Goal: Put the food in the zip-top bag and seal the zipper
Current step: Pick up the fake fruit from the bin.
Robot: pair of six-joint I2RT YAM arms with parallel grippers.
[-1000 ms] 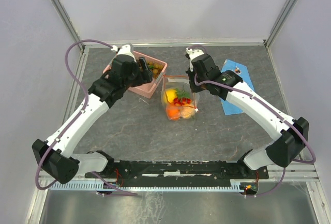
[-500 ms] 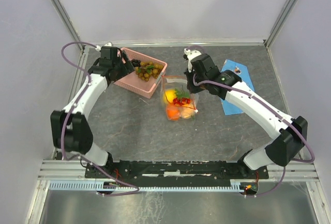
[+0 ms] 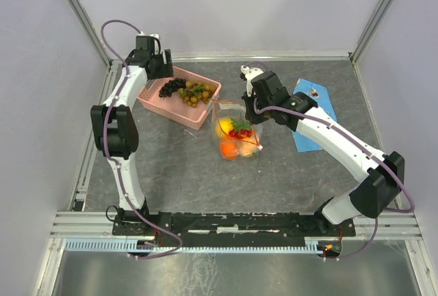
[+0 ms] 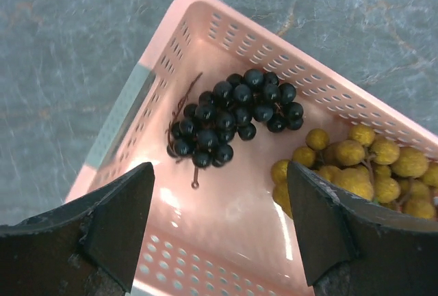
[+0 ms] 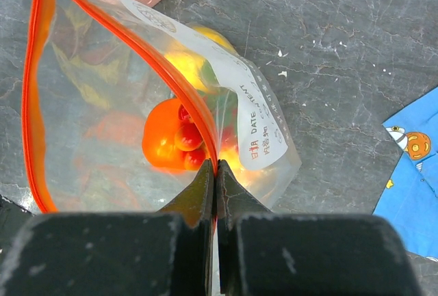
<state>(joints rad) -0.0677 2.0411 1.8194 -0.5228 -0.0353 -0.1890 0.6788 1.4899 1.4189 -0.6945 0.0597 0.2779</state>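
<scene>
Fingers of the left gripper stand spread wide above the pink basket, touching nothing. Between them, on the basket floor, lies a bunch of dark grapes. Just beside it, toward the right finger, lies the yellow-brown grape bunch. In the top view the left arm reaches to the far left corner of the table, its gripper over the basket's far end.

The right gripper has its fingers pressed together on the zipper — the red strip along the mouth of the zip-top bag. The pinch falls on the far run of the strip. The rest of the strip curves away in a loop, so the mouth gapes open.

The bag stands on the table just right of the basket — near its corner. Whether the two touch cannot be told. Inside the bag are a yellow lemon, red cherries with green leaves, and orange round fruits at the bottom. A white label with printed text shows on the bag's outer face in the right wrist view.

A blue printed cloth lies flat on the table to the right of the bag, apart from it and partly under the right arm.
</scene>
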